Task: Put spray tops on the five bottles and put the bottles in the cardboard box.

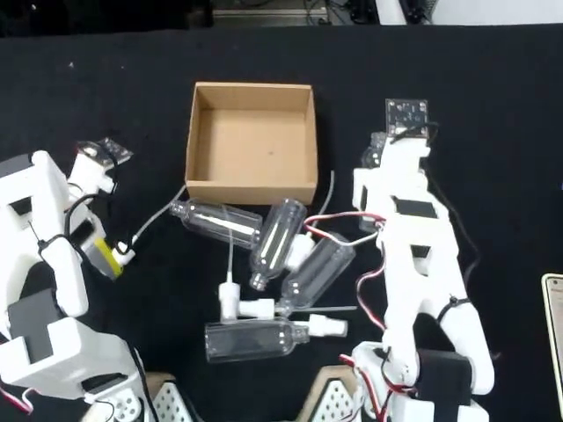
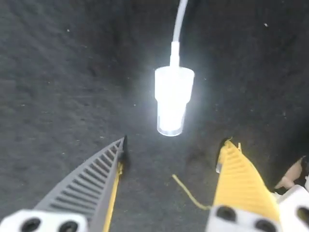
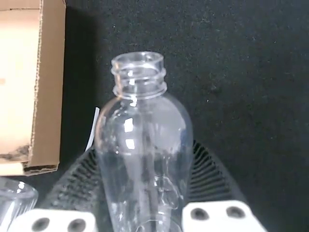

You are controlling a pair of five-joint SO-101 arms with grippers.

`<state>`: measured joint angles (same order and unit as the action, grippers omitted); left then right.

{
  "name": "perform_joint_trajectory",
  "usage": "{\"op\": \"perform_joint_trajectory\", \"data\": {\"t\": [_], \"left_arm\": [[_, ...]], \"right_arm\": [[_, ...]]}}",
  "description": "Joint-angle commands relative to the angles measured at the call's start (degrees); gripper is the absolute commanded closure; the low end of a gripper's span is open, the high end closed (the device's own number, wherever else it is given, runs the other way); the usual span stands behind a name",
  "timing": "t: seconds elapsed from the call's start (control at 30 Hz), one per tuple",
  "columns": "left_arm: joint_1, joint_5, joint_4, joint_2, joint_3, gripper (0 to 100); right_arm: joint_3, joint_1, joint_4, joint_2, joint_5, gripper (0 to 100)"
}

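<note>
Left of the cardboard box (image 1: 251, 191) and nearer the arms, the left gripper (image 2: 175, 142) stands open over the black cloth (image 2: 58, 72). A white spray top (image 2: 173, 96) lies just beyond its fingertips. In front of the box, four clear bottles (image 1: 277, 236) lie on their sides with loose spray tops (image 1: 230, 297) among them. Right of the box, the right gripper (image 3: 142, 166) clamps an uncapped bottle (image 3: 142, 121).

Lab-like workbench: black-clothed table (image 1: 493, 79), cables (image 1: 325, 10) behind.
</note>
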<state>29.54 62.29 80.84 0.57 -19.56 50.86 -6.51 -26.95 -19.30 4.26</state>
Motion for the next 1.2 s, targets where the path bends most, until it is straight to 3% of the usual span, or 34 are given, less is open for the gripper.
{"op": "perform_joint_trajectory", "data": {"t": [0.0,0.2,0.37,0.57,0.77,0.87,1.0,1.17], "left_arm": [[0.0,0.5,-3.6,0.3,-1.9,71],[0.7,0.5,-15.9,0.9,-9.8,71],[4.9,-0.4,-19.5,0.8,-5.8,71],[6.6,-8.0,-27.4,-1.4,-2.1,71],[6.5,-21.1,-35.4,-4.0,-0.3,71],[7.1,-26.2,-33.7,-4.0,3.1,71],[6.8,-32.6,-21.5,-4.5,11.3,71],[5.1,-50.7,-12.5,-4.7,17.8,71]], "right_arm": [[-0.3,-1.4,1.5,-0.1,-0.4,92.8],[-0.3,-1.4,1.4,-0.1,-0.4,92.8],[-0.3,-1.4,1.3,-0.1,-0.4,92.8],[-0.3,-1.4,1.3,-0.1,-0.4,92.8],[-0.3,-1.4,1.3,-0.1,-0.4,92.8],[-0.3,-1.4,1.3,-0.1,-0.4,92.8],[-0.3,-1.4,1.3,-0.1,-0.4,92.8],[-0.3,-1.4,1.3,-0.1,-0.4,92.8]]}}
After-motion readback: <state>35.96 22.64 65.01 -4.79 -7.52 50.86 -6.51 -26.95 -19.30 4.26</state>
